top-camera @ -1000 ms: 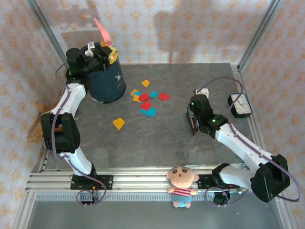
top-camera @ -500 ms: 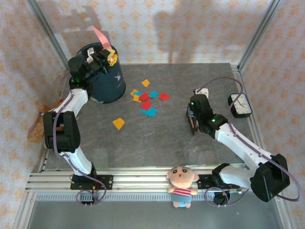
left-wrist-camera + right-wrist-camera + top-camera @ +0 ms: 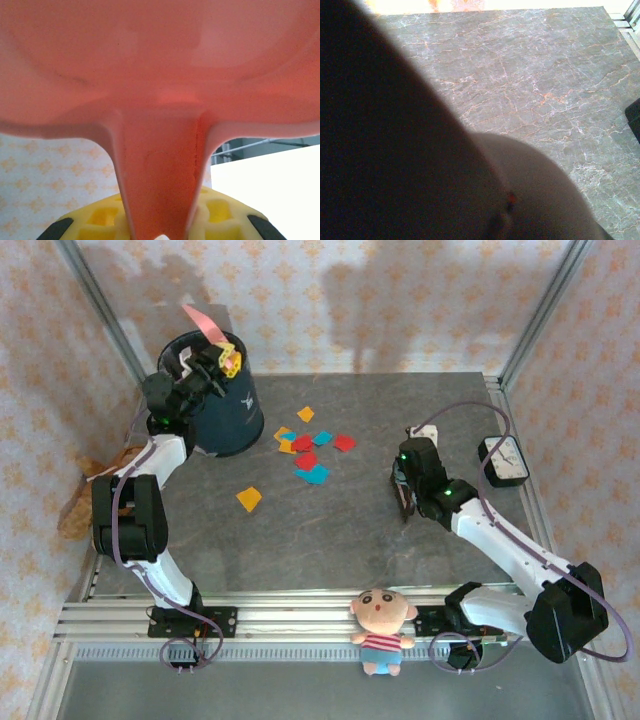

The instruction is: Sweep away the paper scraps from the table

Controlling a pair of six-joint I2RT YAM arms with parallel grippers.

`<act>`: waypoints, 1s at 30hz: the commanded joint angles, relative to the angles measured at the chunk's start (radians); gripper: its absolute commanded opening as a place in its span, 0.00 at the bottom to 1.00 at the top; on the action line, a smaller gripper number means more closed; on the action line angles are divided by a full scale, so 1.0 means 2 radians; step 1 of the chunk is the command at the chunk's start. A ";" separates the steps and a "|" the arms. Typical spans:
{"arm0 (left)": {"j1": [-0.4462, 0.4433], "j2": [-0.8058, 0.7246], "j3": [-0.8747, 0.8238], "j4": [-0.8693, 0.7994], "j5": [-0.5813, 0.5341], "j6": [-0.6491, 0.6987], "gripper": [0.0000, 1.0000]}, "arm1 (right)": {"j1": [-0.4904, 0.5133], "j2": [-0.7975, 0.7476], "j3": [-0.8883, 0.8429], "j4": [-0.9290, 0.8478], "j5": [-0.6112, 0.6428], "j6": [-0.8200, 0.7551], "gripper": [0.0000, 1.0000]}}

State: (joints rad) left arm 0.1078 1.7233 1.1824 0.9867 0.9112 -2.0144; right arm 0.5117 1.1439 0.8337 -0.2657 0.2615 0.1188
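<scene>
Paper scraps (image 3: 310, 452) in red, blue and orange lie clustered on the dark grey table (image 3: 330, 540) at centre-back. One orange scrap (image 3: 249, 498) sits apart, nearer the front, and another (image 3: 306, 413) lies behind the cluster. My left gripper (image 3: 222, 355) is raised over the dark blue bin (image 3: 228, 415), shut on the pink dustpan (image 3: 205, 322). In the left wrist view the dustpan's handle (image 3: 160, 165) runs down between the yellow fingers (image 3: 100, 222). My right gripper (image 3: 405, 495) rests low over the table, right of the scraps. A dark blurred shape (image 3: 395, 150) hides its jaws.
A small clock (image 3: 503, 461) stands at the table's right edge, with a white block (image 3: 425, 432) on a cable beside it. A plush doll (image 3: 382, 625) sits on the front rail. Floral walls and aluminium posts close in the back and sides.
My left gripper has swung leftwards over the bin with the dustpan, which now tilts further left. The right arm and the scraps have not moved.
</scene>
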 commanded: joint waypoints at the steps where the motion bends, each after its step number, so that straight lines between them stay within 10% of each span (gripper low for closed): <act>1: 0.006 -0.023 -0.003 0.068 -0.016 -0.034 0.00 | 0.003 -0.001 0.003 0.002 0.001 0.009 0.00; 11: 0.006 -0.056 0.016 -0.042 0.027 0.071 0.00 | 0.003 -0.011 -0.002 0.016 -0.008 0.019 0.00; 20: 0.006 -0.138 0.089 -0.464 0.053 0.430 0.00 | 0.003 -0.013 0.000 0.060 -0.087 0.037 0.00; 30: 0.004 -0.172 0.184 -0.874 -0.052 0.796 0.00 | 0.003 0.049 0.031 0.150 -0.209 0.113 0.00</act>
State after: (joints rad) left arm 0.1078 1.4082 1.5101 -0.4320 0.9031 -0.7414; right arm 0.5117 1.2083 0.8501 -0.0948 -0.0635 0.2672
